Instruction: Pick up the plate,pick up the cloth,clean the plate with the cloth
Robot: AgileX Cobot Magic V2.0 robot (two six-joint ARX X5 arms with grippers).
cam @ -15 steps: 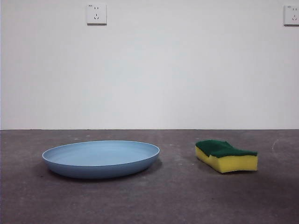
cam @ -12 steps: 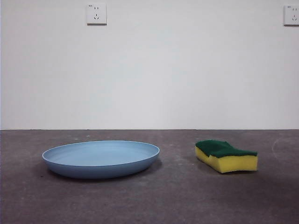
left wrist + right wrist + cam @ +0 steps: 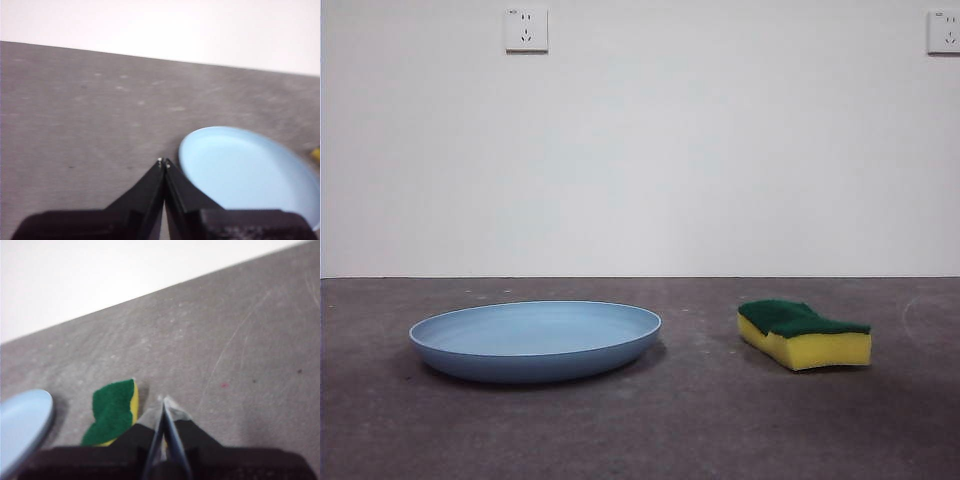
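The plate (image 3: 536, 340) is seen flat on the grey table (image 3: 700, 420), with the sponge (image 3: 804, 335) set well apart to one side of it, green layer up; neither is touched. The left gripper (image 3: 164, 162) is held above the table just beside the plate's rim, its jaws pressed together on nothing; the right gripper (image 3: 163, 401) is held near the sponge, its jaws likewise clenched and empty.
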